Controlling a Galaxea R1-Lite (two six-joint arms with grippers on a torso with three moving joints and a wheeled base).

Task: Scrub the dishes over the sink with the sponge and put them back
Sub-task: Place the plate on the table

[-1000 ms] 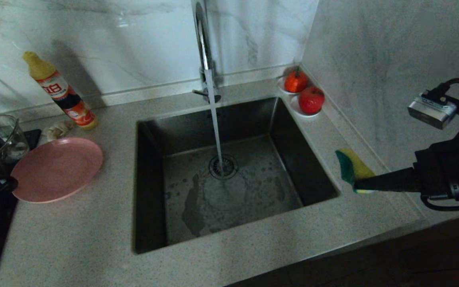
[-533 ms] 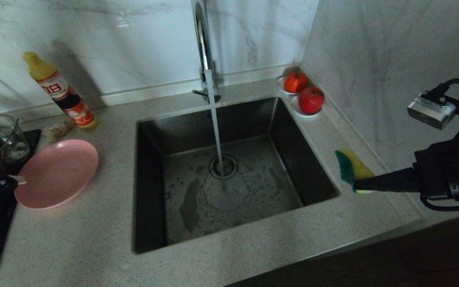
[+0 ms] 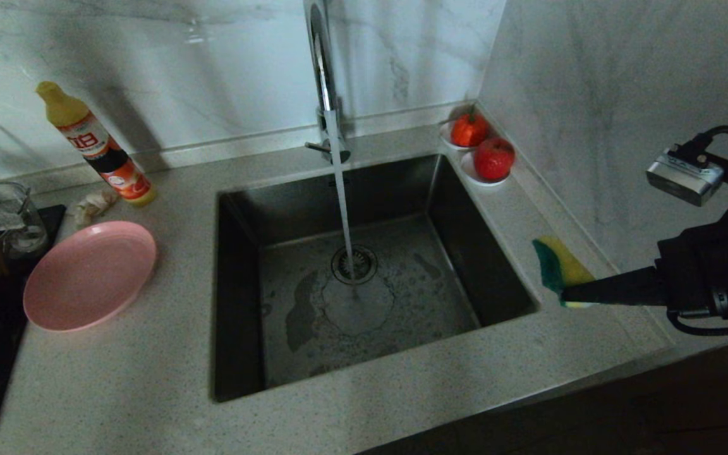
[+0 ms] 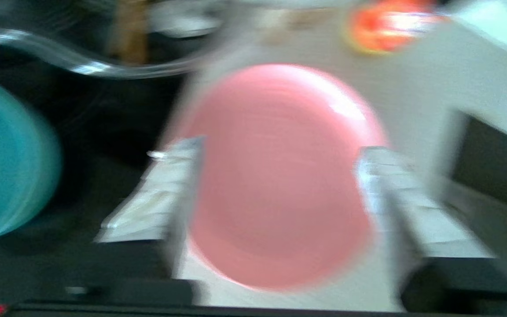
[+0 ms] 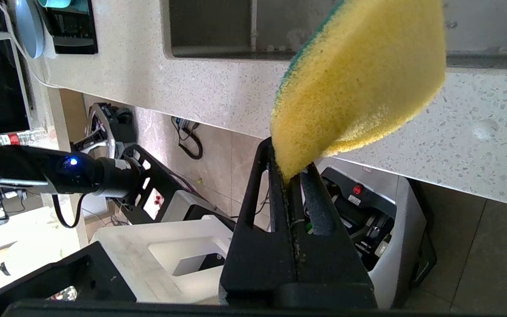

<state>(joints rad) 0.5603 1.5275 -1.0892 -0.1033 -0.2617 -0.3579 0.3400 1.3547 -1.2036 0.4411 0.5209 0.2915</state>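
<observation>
A: Pink plate [image 3: 89, 275] first. Where?
B: Flat on the counter [image 3: 149, 379], just left of the sink [image 3: 237, 303], close to the clear glass pot [image 3: 19, 215]. Not touching the sink. Round, so no long side to line up with.
A: And the teal bowl [image 4: 2, 158]?
B: Beside the plate, on the side away from the sink, on the dark mat.
A: Nearest gripper?
B: Left gripper [image 4: 280, 154], by a lot. Aimed right at the plate, fingers [image 4: 165, 189] spread wide, one toward each side of it in the wrist view. Nothing between them. Hard to tell how high above the plate.
A: And the sponge [image 3: 560, 262]?
B: Way over on the other side, right of the sink, up off the counter. Pinched by its bottom end in the right gripper [image 3: 566, 294], squeezed tight on it, green face toward the sink.
A: Water?
B: Running from the tap [image 3: 323, 76], straight down to the drain.
A: Best guess for the coming move?
B: A job for the left side, with both dishes lying left of the sink. Sponge held ready on the right. Likely meeting in the middle, over the sink
</observation>
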